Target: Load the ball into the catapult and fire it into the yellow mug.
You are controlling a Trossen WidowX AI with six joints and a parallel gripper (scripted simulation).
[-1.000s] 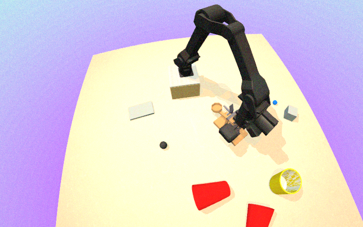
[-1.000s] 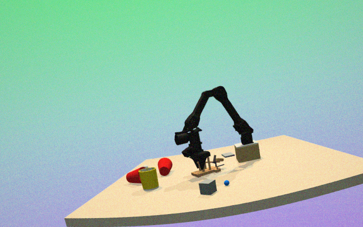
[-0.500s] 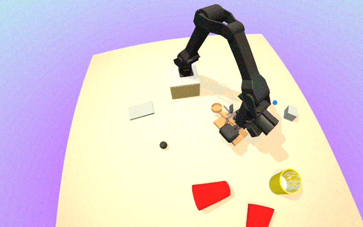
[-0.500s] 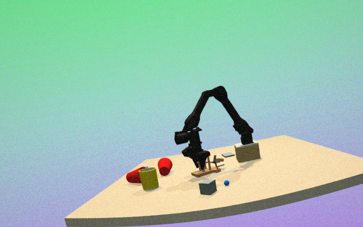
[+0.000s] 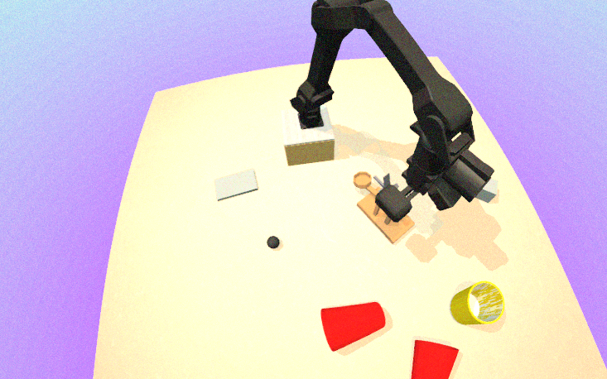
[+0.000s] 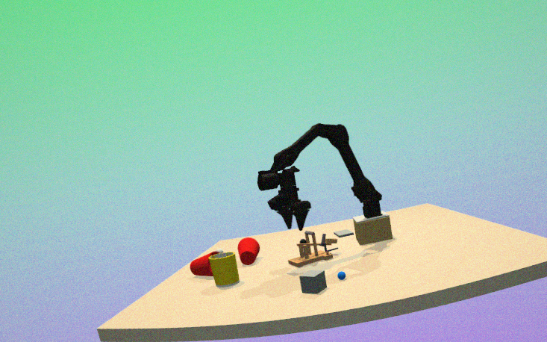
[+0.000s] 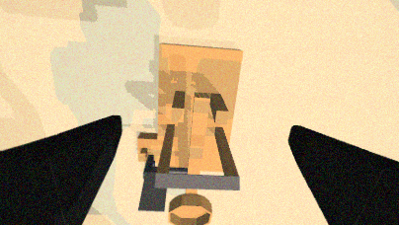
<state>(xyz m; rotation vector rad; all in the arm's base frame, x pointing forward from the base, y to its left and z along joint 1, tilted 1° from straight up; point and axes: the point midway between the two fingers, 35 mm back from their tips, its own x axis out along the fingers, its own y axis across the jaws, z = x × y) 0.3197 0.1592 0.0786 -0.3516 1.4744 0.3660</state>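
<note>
The wooden catapult (image 5: 393,232) (image 6: 309,258) (image 7: 212,66) stands on the table, its far end pointing roughly toward the yellow mug (image 5: 461,307) (image 6: 224,270). The catapult's round cup (image 5: 362,179) (image 7: 190,203) is empty. My gripper (image 6: 295,228) (image 7: 207,128) is open and empty, above the catapult, with one finger on either side of its frame in the wrist view. The mug stands upright. A blue ball (image 6: 341,275) lies beside the catapult; the arm hides it in the top view. A black ball (image 5: 272,242) (image 6: 302,241) lies on the catapult's other side.
A grey block (image 5: 488,190) (image 6: 313,282) is near the blue ball. Two red tapered objects (image 5: 354,325) (image 5: 432,360) (image 6: 248,251) (image 6: 201,266) lie near the mug. A flat grey tile (image 5: 236,184) (image 6: 343,233) lies near the arm's base box (image 5: 310,151) (image 6: 372,229).
</note>
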